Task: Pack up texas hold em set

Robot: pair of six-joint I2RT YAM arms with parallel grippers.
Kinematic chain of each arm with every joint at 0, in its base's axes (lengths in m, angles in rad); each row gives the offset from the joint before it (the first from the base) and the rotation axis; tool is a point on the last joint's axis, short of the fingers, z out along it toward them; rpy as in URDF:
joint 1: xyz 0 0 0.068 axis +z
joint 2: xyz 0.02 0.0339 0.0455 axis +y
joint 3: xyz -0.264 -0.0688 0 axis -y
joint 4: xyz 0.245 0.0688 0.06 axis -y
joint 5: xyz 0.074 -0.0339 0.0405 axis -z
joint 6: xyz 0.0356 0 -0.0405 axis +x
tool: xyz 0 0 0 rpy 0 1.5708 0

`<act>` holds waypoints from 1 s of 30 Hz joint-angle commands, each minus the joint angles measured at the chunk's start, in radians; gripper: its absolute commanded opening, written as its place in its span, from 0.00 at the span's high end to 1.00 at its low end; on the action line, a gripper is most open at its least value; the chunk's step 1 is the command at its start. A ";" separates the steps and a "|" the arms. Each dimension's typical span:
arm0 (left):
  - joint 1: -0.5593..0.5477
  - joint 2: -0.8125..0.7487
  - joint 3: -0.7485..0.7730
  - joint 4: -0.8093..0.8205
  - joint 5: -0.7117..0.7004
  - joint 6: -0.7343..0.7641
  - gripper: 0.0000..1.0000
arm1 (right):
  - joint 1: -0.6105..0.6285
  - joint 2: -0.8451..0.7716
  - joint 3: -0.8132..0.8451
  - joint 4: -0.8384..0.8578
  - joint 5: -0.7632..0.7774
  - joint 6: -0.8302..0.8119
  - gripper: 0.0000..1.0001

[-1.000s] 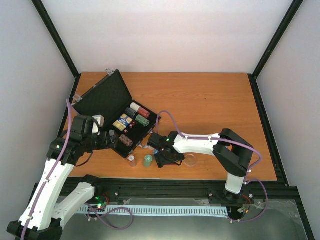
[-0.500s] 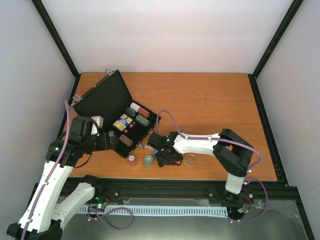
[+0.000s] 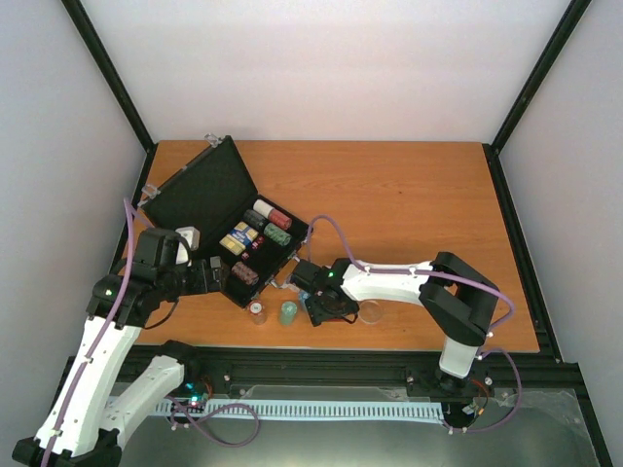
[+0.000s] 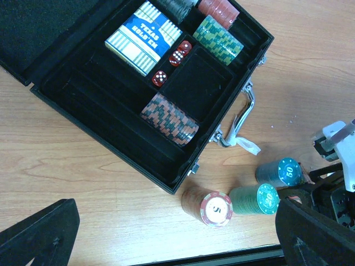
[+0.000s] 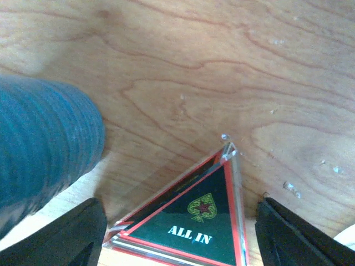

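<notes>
The black case (image 3: 200,190) lies open at the left of the table. Its tray holds a blue card deck (image 4: 145,37), red dice (image 4: 172,62) and chip stacks (image 4: 169,116). On the table before it stand a red chip stack (image 4: 213,208), a green one (image 4: 256,199) and a blue one (image 4: 282,173). My left gripper (image 4: 177,244) hangs open above the case's near edge and these stacks. My right gripper (image 5: 191,235) is closing round the black "ALL IN" triangle (image 5: 199,219), which lies flat on the wood. Its left finger (image 5: 77,235) touches a corner, and the blue stack (image 5: 44,149) is just left.
A clear disc (image 3: 370,311) lies right of my right gripper (image 3: 326,309). The case's silver handle (image 4: 244,113) sticks out toward the loose stacks. The table's front edge (image 4: 233,257) runs close below them. The case lid (image 4: 33,27) stands back to the left.
My right gripper's jaws have narrowed round the triangle. The left arm has hardly moved. The chip stacks and the case have not moved.
</notes>
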 commanded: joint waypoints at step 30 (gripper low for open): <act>-0.005 -0.010 0.004 -0.004 -0.001 -0.003 0.00 | 0.007 -0.098 0.002 -0.076 -0.077 -0.133 0.08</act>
